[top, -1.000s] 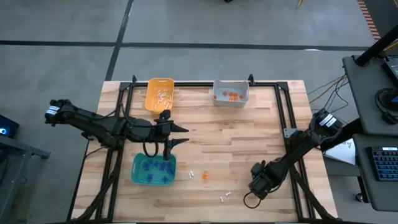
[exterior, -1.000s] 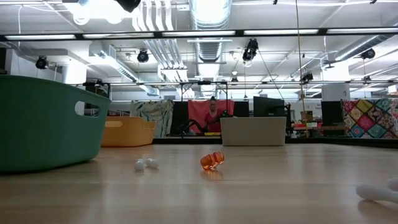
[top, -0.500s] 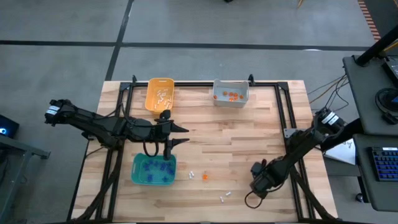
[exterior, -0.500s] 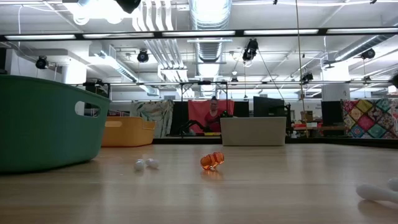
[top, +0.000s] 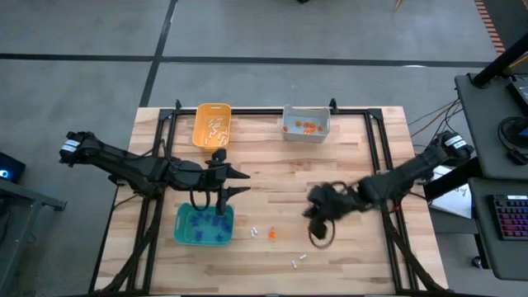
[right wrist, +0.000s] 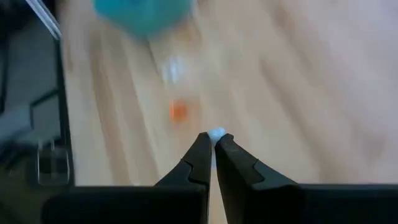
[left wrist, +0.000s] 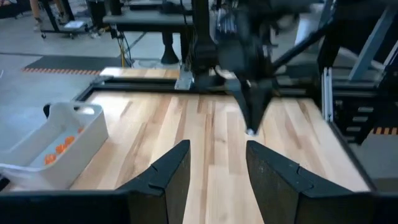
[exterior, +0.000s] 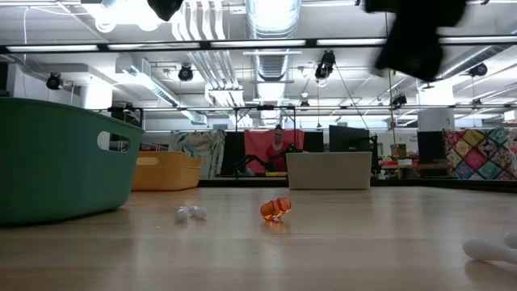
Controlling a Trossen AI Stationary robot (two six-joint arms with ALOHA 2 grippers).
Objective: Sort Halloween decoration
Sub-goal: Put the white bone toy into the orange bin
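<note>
The right wrist view shows what the right gripper (right wrist: pixel 212 144) carries: a small white trinket (right wrist: pixel 216 133) pinched at the very tips of its nearly closed fingers, above a blurred orange trinket (right wrist: pixel 178 111) and the teal bin (right wrist: pixel 143 14). In the high view that gripper (top: pixel 320 216) is only a dark blur right of centre over the tabletop (top: pixel 280 165), its fingers unreadable. The low view catches it only as a dark blur at the upper right of the frame.

The left gripper (top: pixel 233 182) hangs left of centre, just above the teal bin (top: pixel 204 225); its wrist view shows its fingers (left wrist: pixel 168 177) spread apart with nothing between them, and the grey bin (left wrist: pixel 56 140) of orange pieces at that frame's left.

Loose pieces lie at lower centre of the high view: a white pair (top: pixel 255 232), the orange trinket (top: pixel 271 234) just right of them, and two separate white pieces (top: pixel 299 260) lower down. In the low view the orange trinket (exterior: pixel 275 208) lies tilted on its side. The orange-yellow bin (top: pixel 211 124) at upper left holds white pieces; the teal bin holds blue ones.

A second ago the right gripper sat near the lower right tabletop edge; it is now much nearer the centre. The left arm has not moved.
</note>
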